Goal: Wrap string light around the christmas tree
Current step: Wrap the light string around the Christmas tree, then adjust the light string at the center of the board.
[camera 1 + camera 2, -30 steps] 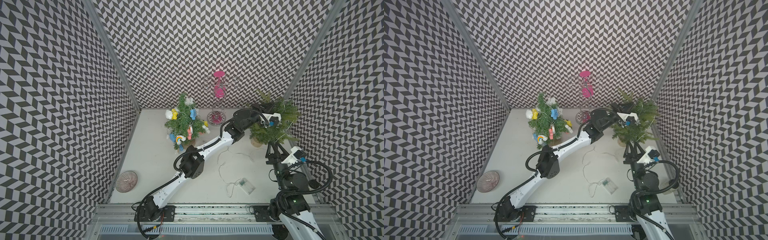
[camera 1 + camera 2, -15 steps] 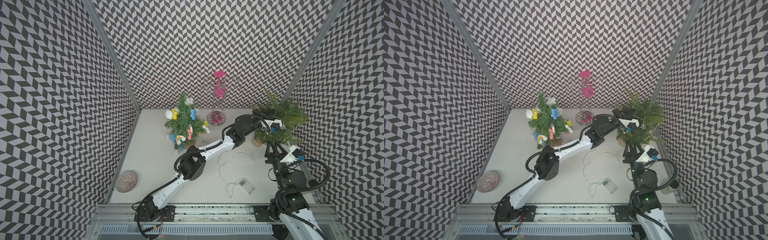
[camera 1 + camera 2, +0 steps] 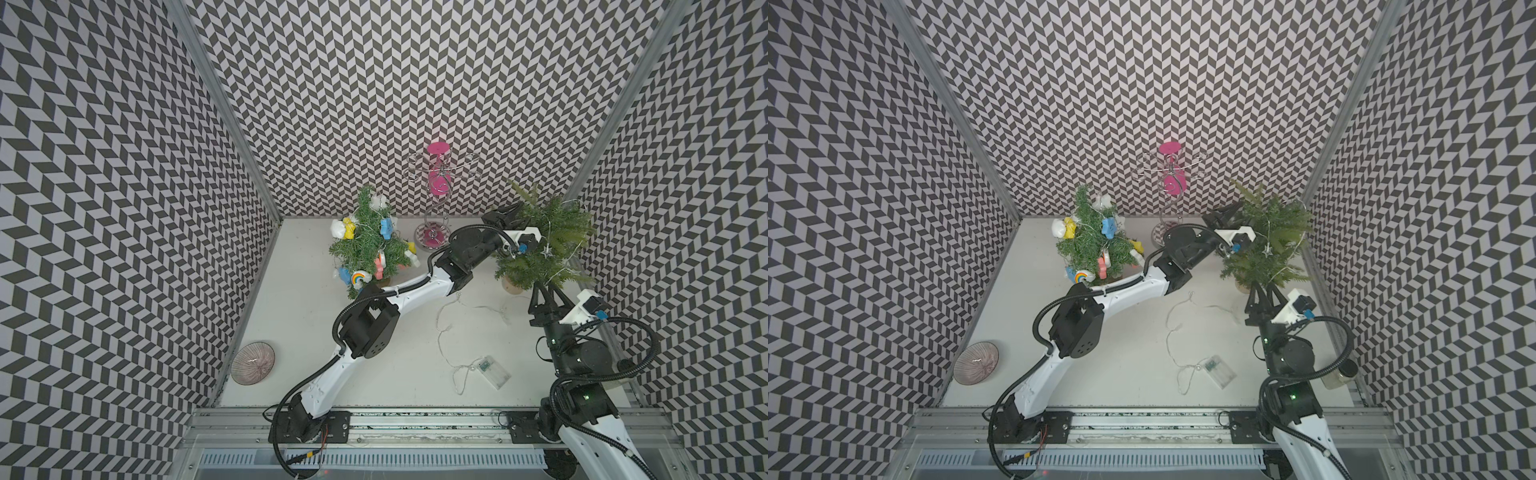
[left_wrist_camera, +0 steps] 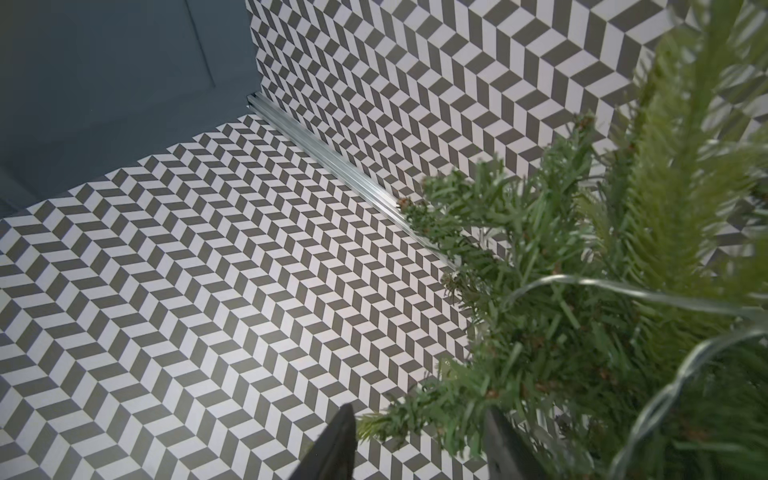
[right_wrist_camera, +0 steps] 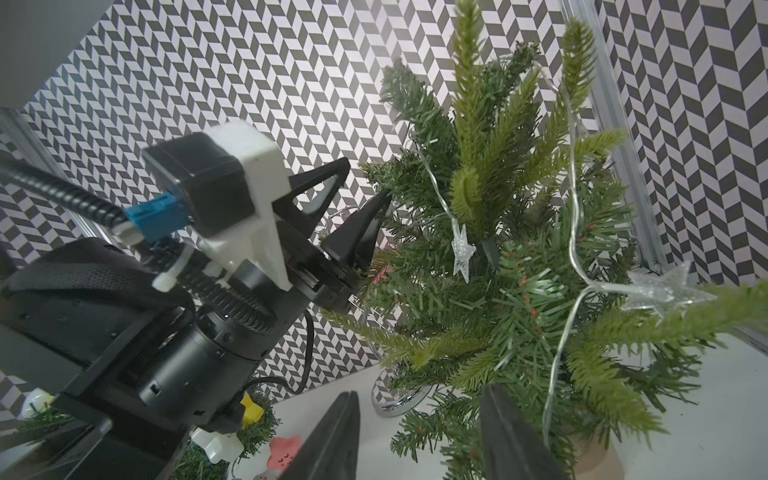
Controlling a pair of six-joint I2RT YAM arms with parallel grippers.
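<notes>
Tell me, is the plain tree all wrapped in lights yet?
Not yet. A clear wire string light with star bulbs drapes over the plain green Christmas tree up high. Nothing is in hand: left fingers near the treetop and right fingers in front of its middle are open. Loose wire and a clear battery box lie on the white table.

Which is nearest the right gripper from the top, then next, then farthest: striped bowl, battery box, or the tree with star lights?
1. tree with star lights, just ahead of the right gripper, back right corner.
2. battery box, lying nearer the front.
3. striped bowl, far across on the left side.
</notes>
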